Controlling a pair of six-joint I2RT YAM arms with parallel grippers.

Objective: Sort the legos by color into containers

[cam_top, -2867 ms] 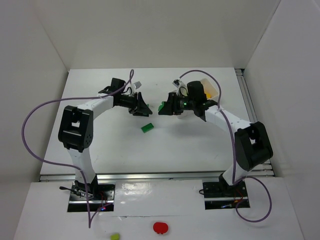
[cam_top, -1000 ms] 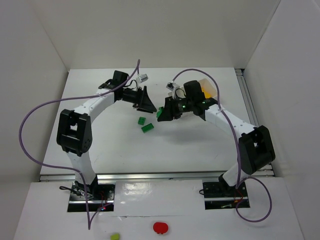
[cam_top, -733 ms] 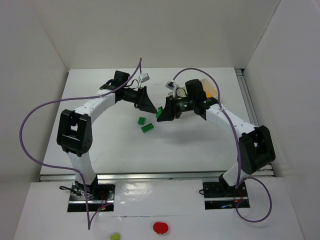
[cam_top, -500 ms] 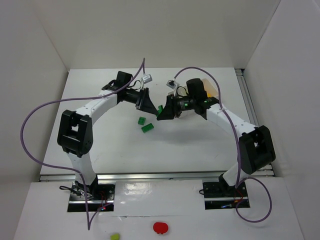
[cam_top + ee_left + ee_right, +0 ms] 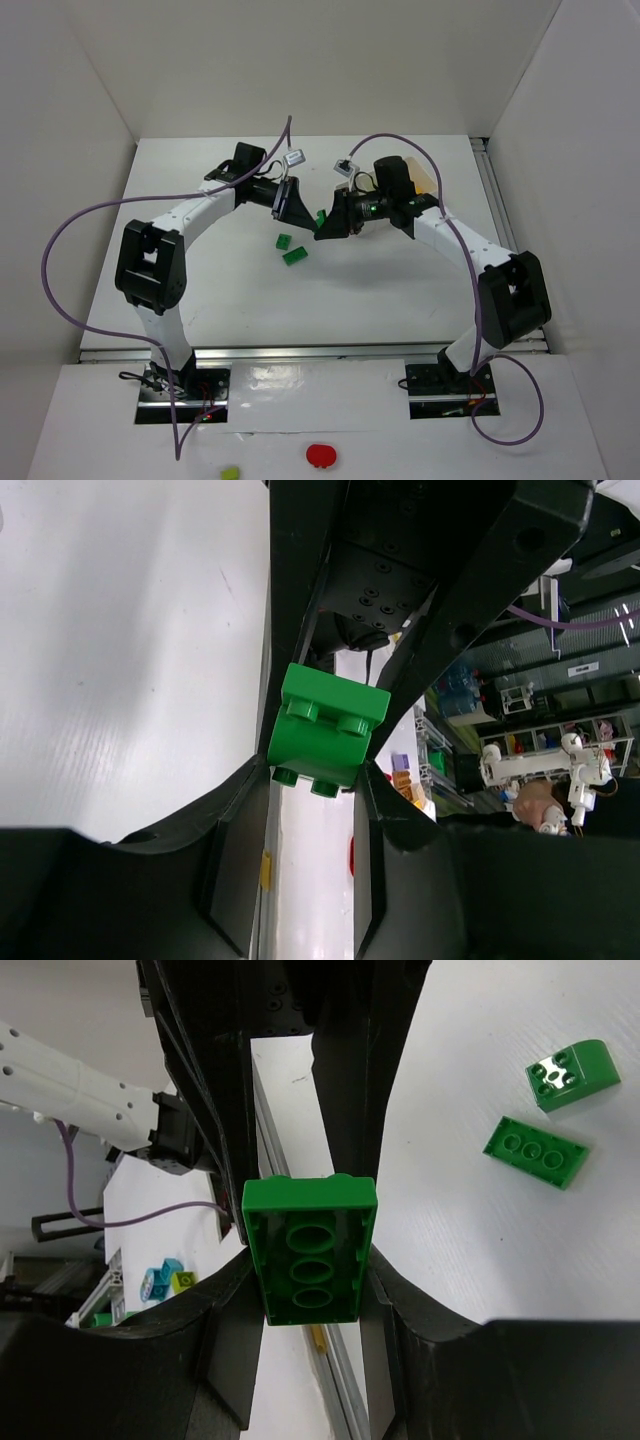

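The two arms meet nose to nose at the upper middle of the top view, above the white table (image 5: 400,280). The left gripper (image 5: 298,207) points right and the right gripper (image 5: 326,226) points left, with a green brick (image 5: 328,725) between them, off the table. In the right wrist view the brick fills the centre with its hollow underside toward the camera. The right fingers (image 5: 225,1320) press in on both of its long sides, so this gripper is grasping it. In the left wrist view the same brick shows its studded face. The left fingers (image 5: 235,830) reach up from the bottom of the frame, and their tips lie against the brick's lower corners. Whether they squeeze it or only flank it cannot be told. The other gripper's black fingers close in on the brick from the top of that frame. Two more green legos lie on the table just below and left of the grippers in the top view, close together but apart. In the upper right of the right wrist view they show as an upturned brick (image 5: 528,1152) with three hollow tubes and a curved piece (image 5: 565,1075). The tray (image 5: 428,176) sits at the upper right of the top view, mostly hidden behind the right arm, with yellow-orange showing in it.
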